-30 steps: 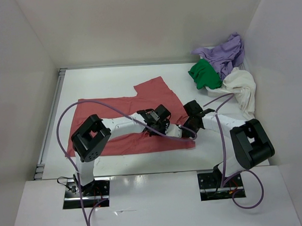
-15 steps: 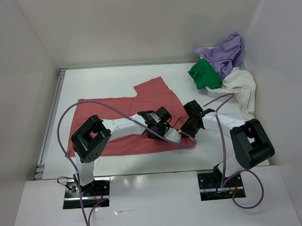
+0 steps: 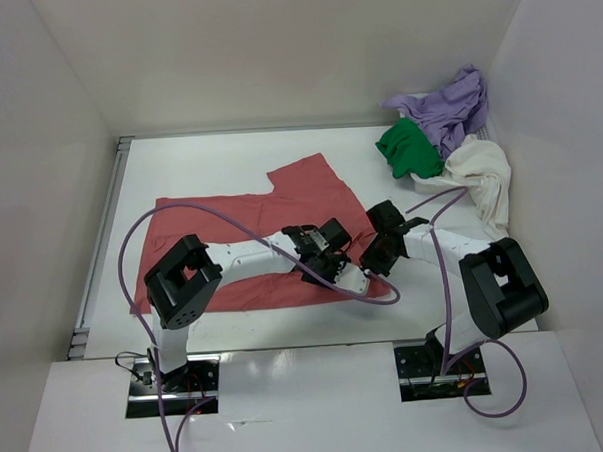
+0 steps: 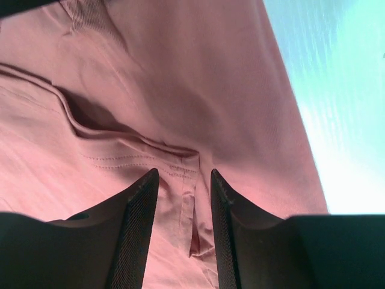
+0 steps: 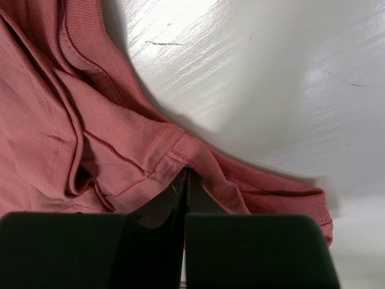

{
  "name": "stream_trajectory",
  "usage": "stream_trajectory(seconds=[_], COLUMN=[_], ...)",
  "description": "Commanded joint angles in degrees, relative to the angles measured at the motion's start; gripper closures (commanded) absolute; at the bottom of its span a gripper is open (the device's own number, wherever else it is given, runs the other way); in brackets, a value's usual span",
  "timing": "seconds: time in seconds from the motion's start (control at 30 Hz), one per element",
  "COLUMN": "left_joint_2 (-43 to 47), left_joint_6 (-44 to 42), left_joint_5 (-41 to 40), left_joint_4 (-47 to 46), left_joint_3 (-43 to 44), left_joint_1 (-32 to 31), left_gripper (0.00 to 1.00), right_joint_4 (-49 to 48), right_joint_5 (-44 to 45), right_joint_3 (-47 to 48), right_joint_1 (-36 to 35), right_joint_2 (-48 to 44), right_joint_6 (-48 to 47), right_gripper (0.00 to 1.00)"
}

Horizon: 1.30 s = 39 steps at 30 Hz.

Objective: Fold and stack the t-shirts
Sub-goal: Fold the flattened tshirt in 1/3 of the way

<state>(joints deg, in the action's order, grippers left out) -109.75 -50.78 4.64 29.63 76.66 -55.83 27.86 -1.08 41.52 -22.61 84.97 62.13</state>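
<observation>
1. Across the middle of the table [image 3: 209, 160], the salmon-red shirt [image 3: 231, 214] is lying spread flat, its long axis running left to right along the near edge.
2. Its near right corner is sitting under both hands, and the rest is stretching away to their left.
3. The right hand [image 3: 371, 255] is pinching that corner's hem with its fingers closed, tenting the cloth.
4. The left hand [image 3: 348, 275], just beside it, is standing half open astride a cloth ridge and gripping nothing.
5. Both forearms are reaching low and converging, with the left one crossing over the shirt.
</observation>
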Motion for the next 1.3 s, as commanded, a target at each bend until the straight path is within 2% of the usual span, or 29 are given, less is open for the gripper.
stream_trajectory(seconds=[0.0, 0.2, 0.33, 0.8, 0.93, 1.0, 1.13, 1.27], left_joint_2=[1.13, -0.02, -0.64, -2.48, -2.48, -2.48, -2.48, -2.48], left_joint_6=[0.07, -1.07, -1.07, -0.54, -0.54, -0.54, 0.07, 1.21], left_joint_5=[0.10, -0.77, -1.57, 1.42, 1.42, 1.42, 0.37, -1.03], left_joint_4=[-1.23, -2.64, -3.88, -2.64, -2.64, -2.64, -3.17, -4.31], left_joint_3=[0.86, -0.98, -0.99, -0.99, -0.47, -0.46, -0.46, -1.08], left_joint_1=[-0.24, -0.24, -0.24, -0.24, -0.24, -0.24, -0.24, -0.24], left_gripper=[0.53, 0.54, 0.58, 0.57, 0.67, 0.77, 0.89, 0.98], right_joint_4=[0.09, 0.09, 0.09, 0.09, 0.09, 0.09, 0.09, 0.09], right_joint_5=[2.40, 2.40, 2.40, 2.40, 2.40, 2.40, 2.40, 2.40], right_joint_3=[-2.41, -2.93, -2.93, -4.08, -4.08, -4.08, -4.08, -4.08], right_joint_1=[0.11, 0.11, 0.11, 2.22, 2.22, 2.22, 2.22, 2.22], right_joint_2=[0.72, 0.20, 0.20, -1.65, -1.65, -1.65, -1.65, -1.65], right_joint_6=[0.19, 0.19, 0.19, 0.19, 0.19, 0.19, -0.34, -0.34], right_gripper=[1.00, 1.00, 1.00, 0.99, 0.99, 0.99, 0.98, 0.98])
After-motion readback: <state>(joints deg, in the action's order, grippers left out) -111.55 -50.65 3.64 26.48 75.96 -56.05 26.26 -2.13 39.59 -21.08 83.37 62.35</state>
